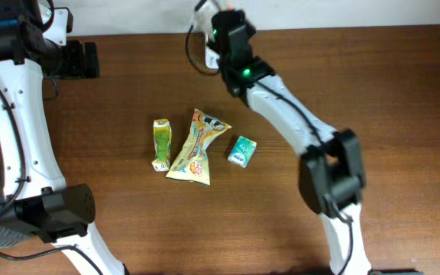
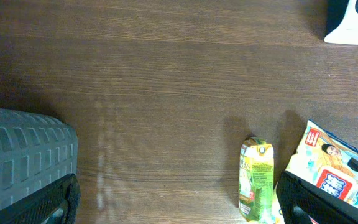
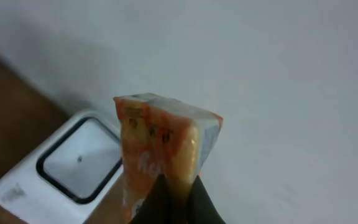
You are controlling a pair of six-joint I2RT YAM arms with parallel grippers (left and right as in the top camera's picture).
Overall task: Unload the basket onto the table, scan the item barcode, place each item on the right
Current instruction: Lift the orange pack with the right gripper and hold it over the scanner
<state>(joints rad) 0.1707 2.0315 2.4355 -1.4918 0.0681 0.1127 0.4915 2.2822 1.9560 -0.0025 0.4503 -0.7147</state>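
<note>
- The left gripper (image 1: 79, 59) hung over the far left part of the table (image 1: 388, 99). Its fingers (image 2: 27, 180) were spread wide with nothing between them.
- A green packet (image 1: 161, 143) lay flat near the middle of the table, its long side running front to back.
- Just to its right lay a yellow snack bag (image 1: 197, 145), tilted. The lower ends of the two were close, but I could not tell whether they touched.
- The right gripper (image 3: 176, 186) was up at the back edge of the table. It was pinched tight on the lower end of an orange packet (image 3: 160, 140), which stood upright above the fingers (image 3: 197, 208).
- A white scanner (image 3: 73, 165) with a dark-framed window sat below the orange packet and to its left in the right wrist view, by the pale wall.
- A small teal pack (image 1: 242, 151) lay near the snack bag on its right, apart from it.
</note>
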